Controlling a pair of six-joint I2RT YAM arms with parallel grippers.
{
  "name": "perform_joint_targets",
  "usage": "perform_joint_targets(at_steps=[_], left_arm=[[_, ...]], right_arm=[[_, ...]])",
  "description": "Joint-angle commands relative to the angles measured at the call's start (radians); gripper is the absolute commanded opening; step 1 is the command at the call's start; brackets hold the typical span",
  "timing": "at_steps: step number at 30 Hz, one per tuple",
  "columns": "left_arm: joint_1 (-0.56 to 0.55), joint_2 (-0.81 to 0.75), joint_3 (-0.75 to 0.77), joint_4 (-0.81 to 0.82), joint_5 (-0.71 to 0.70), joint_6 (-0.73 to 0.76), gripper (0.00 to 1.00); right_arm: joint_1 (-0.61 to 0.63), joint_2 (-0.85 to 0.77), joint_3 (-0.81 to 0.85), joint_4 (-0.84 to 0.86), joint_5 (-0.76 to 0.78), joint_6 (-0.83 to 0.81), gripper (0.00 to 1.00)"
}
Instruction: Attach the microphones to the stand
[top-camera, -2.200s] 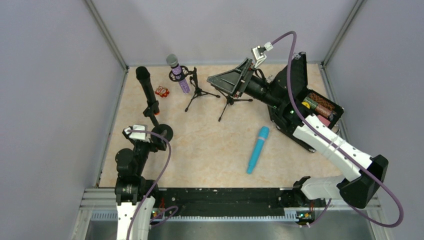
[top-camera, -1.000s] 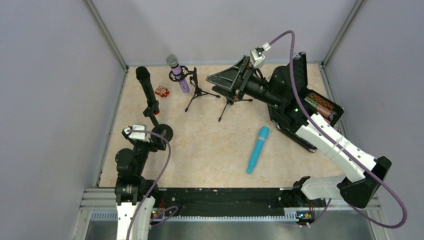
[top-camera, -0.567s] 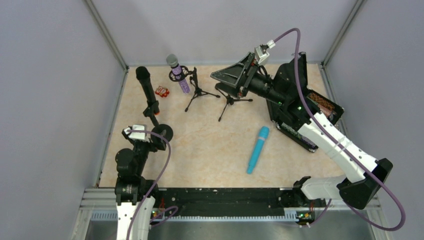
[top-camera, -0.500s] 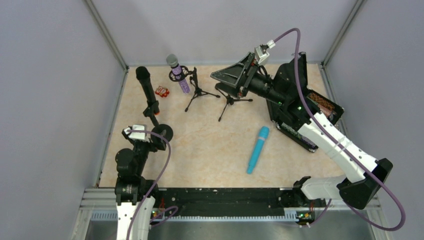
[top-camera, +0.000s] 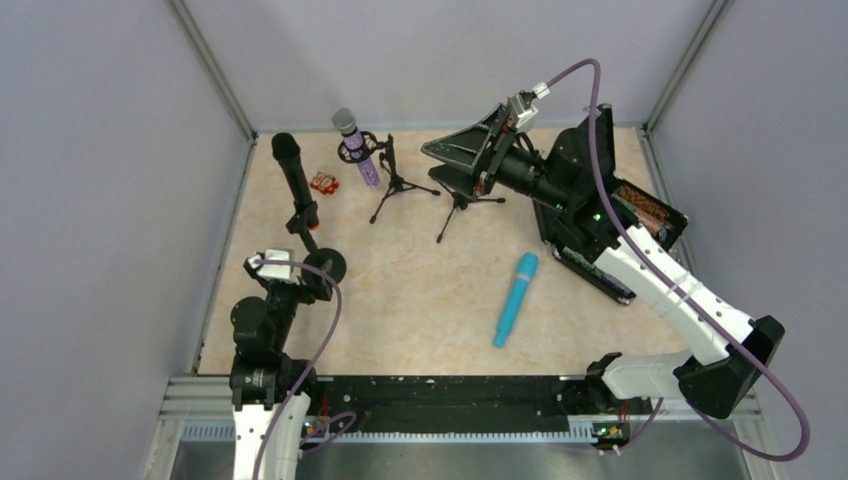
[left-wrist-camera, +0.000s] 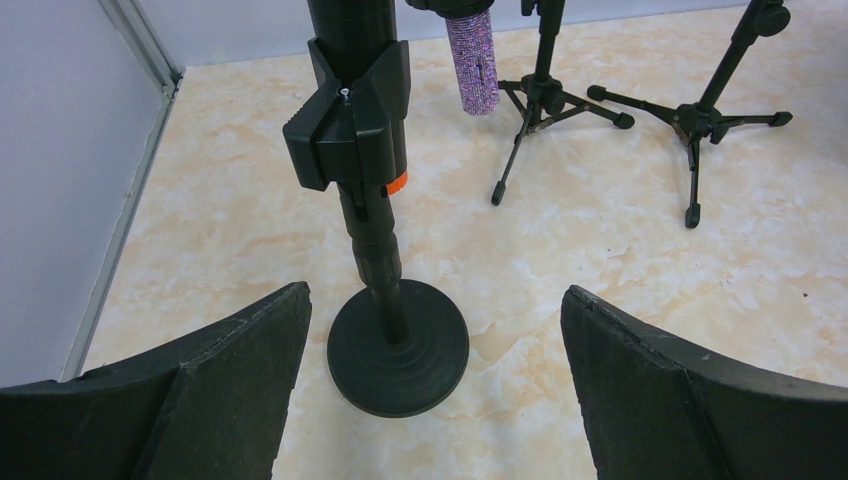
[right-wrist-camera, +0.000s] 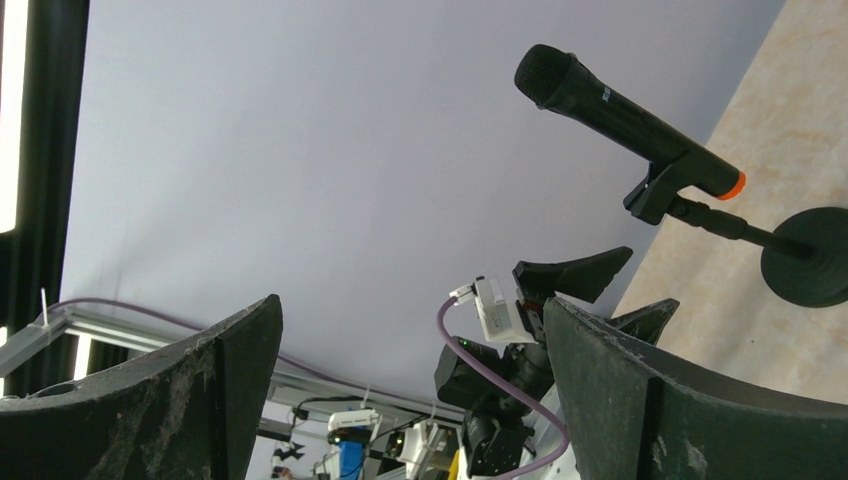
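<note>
I find left pincer and right pincer wide, empty; turquoise microphone lies near the bare tripod, awaiting mounting.

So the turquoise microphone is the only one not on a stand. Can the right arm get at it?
Probably yes. The turquoise microphone lies in the open on the table with nothing over it, and the right tool is open and empty.

The counter has a beige marble pattern. The turquoise microphone is plain, the black microphone has an orange end, the purple microphone is glittery.
</note>
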Motion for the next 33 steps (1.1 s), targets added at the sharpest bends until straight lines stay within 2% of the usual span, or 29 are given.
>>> perform_joint_targets(at_steps=[1,6,12,19,25,30,33], left_arm=[[-0.003,0.002,0.008,0.018,0.003,0.01,0.99],[-0.004,0.004,0.008,0.017,0.004,0.01,0.99],[-0.004,0.004,0.009,0.016,0.004,0.01,0.99],[-0.004,-0.002,0.012,0.014,0.003,0.011,0.99],[-0.004,-0.006,0.012,0.015,0.004,0.011,0.99],[-0.005,-0.008,0.012,0.015,0.007,0.011,0.99],[-0.005,-0.01,0.012,0.015,0.007,0.012,0.99]], right_arm=[[-0.004,-0.012,0.004,0.041,-0.017,0.019,0.99],[-0.004,-0.02,0.008,0.044,-0.029,0.0,0.99],[-0.004,0.008,-0.021,0.151,-0.118,0.046,0.99],[-0.021,-0.009,-0.043,0.163,-0.108,0.035,0.99],[-0.029,-0.044,-0.051,0.097,-0.088,0.03,0.99],[-0.031,-0.091,-0.043,0.007,0.01,-0.029,0.99],[-0.032,-0.104,-0.028,-0.019,0.014,-0.044,0.99]])
